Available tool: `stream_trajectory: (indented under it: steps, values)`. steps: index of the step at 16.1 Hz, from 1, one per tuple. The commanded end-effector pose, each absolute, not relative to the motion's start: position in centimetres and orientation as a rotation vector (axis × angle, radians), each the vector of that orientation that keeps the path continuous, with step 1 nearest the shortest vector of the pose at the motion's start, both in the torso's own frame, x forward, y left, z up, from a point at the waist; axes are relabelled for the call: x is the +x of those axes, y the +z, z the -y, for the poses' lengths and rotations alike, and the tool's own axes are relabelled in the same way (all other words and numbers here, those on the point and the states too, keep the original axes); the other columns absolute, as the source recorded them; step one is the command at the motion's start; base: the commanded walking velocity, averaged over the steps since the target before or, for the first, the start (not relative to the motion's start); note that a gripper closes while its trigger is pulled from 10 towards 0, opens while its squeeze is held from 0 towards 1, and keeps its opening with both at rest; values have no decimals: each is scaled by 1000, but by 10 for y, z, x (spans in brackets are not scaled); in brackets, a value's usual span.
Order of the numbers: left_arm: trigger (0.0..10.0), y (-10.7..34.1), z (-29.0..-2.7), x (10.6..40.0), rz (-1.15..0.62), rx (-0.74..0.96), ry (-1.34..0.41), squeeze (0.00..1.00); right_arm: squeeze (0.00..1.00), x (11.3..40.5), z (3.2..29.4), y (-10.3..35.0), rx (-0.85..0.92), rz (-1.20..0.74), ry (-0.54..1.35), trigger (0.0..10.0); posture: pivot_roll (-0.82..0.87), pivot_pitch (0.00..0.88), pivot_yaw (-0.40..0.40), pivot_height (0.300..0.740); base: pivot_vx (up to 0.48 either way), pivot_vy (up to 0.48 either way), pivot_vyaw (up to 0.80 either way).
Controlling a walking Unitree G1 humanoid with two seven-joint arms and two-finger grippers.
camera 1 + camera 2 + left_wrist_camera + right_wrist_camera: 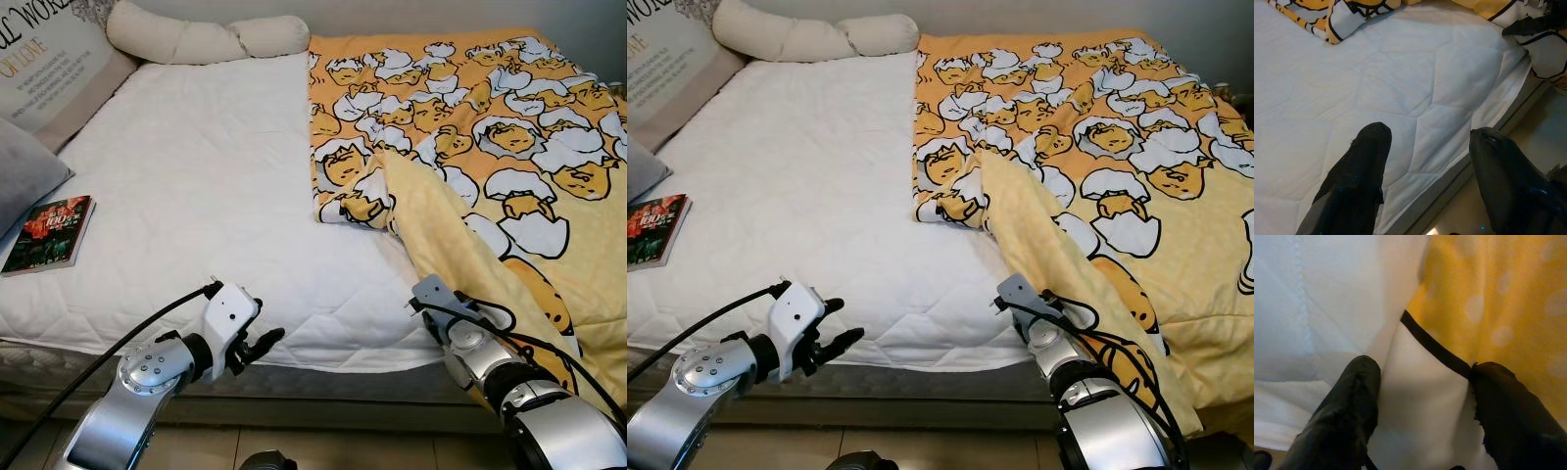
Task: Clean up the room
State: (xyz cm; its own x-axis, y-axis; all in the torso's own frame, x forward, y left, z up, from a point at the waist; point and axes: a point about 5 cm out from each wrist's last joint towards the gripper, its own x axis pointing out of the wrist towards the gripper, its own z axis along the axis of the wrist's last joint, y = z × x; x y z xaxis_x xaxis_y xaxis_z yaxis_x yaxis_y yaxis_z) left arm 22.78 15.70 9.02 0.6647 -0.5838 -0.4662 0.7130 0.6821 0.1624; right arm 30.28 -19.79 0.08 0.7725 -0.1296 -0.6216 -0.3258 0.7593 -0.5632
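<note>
A yellow blanket (490, 127) printed with egg figures covers the right half of the bed, one corner folded back to show its dotted underside (441, 235). The white mattress pad (196, 166) lies bare on the left half. My right gripper (1425, 367) is at the blanket's lower edge by the bed's front, open, with blanket fabric between its fingers (1352, 396). My left gripper (265, 343) hovers open over the bed's front edge, left of the blanket and holding nothing; the left wrist view has its fingers (1359, 166) above the white pad.
A book (49, 233) lies at the bed's left edge. A printed pillow (49, 69), a grey pillow (24, 181) and a cream bolster (206, 39) sit at the head end. Tiled floor (294, 446) runs along the bed's front.
</note>
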Motion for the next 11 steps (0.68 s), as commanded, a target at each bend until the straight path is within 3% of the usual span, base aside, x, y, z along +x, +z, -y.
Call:
stream_trajectory:
  steps: [1,8,11]
  values:
    - [10000,95,-159,226,-393,360,-757,0,0,307,198,5,-745,-678,121,0,147,0,84,740,0,0,0]
    - [10000,88,-160,225,-417,353,-770,0,0,304,203,3,-696,-700,93,0,153,0,83,740,0,0,0]
    - [10000,76,-154,239,-436,353,-771,0,0,304,203,3,-688,-698,92,0,151,0,89,740,0,0,0]
